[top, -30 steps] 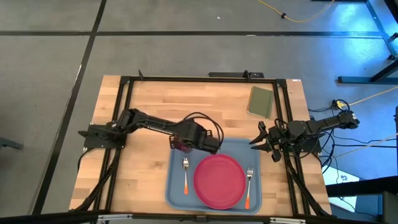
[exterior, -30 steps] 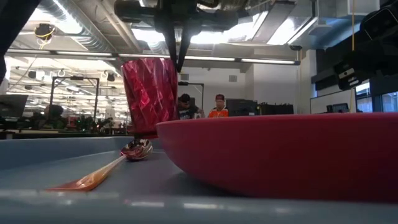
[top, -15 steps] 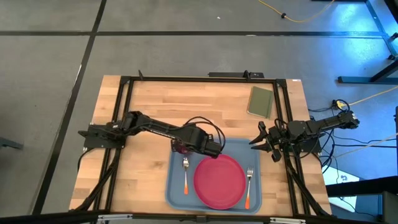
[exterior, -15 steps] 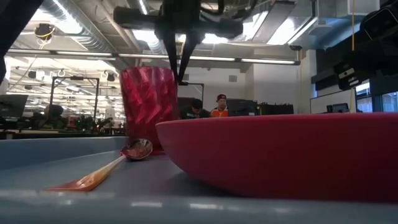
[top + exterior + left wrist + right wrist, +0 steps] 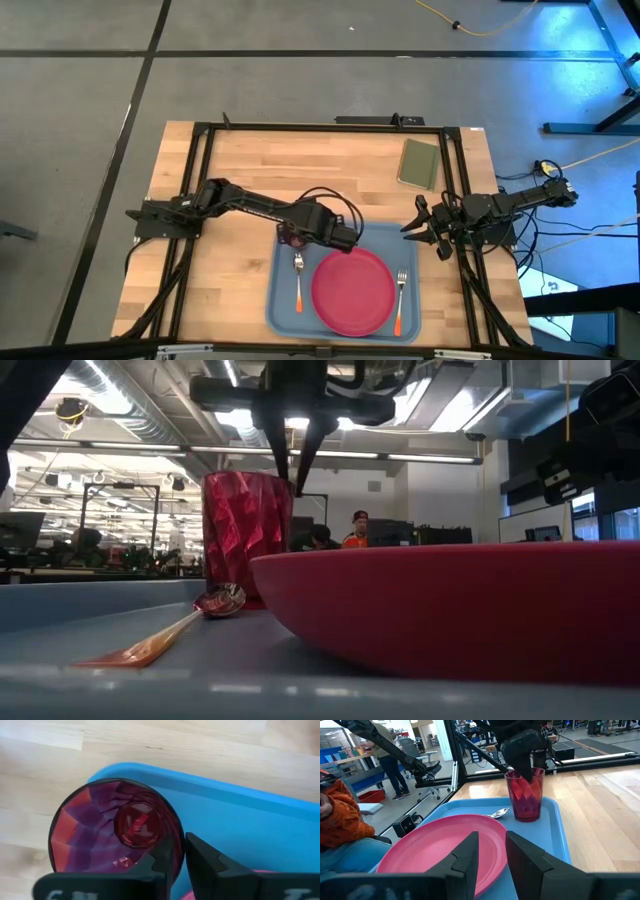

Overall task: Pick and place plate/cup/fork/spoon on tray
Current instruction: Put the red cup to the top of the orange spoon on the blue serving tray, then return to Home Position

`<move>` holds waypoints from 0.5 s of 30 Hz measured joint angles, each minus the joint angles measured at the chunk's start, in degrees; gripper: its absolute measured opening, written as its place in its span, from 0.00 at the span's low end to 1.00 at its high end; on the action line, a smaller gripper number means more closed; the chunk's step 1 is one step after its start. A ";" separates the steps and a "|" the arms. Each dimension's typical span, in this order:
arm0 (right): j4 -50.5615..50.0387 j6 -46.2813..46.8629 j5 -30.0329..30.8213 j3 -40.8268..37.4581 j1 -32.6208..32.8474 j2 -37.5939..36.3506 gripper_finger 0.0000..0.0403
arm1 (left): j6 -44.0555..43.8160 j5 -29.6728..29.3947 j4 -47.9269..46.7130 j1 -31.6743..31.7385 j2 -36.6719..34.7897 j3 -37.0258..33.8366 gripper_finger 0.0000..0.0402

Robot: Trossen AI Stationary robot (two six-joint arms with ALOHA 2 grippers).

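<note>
- One cup standing upright in tray corner, just past spoon bowl.
- Left claw straight above, straddling the rim wall, fingers apart, probably mid-release.
- Right claw parked open at tabletop edge, well apart.

Evenly lit from overhead; soft, short shadows on the desk. Cold blue cast on the floor at upper right in the high view. Bright ceiling strip lights in the low view, backlighting the cup, translucent and glowing. Near rim of the plate soft, out of focus. Nearest parts blurred in both wrist views.
</note>
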 joint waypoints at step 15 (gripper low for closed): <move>-0.02 0.00 0.02 0.00 -0.01 -0.01 0.25 | -0.02 -0.55 0.45 0.00 0.00 0.00 0.20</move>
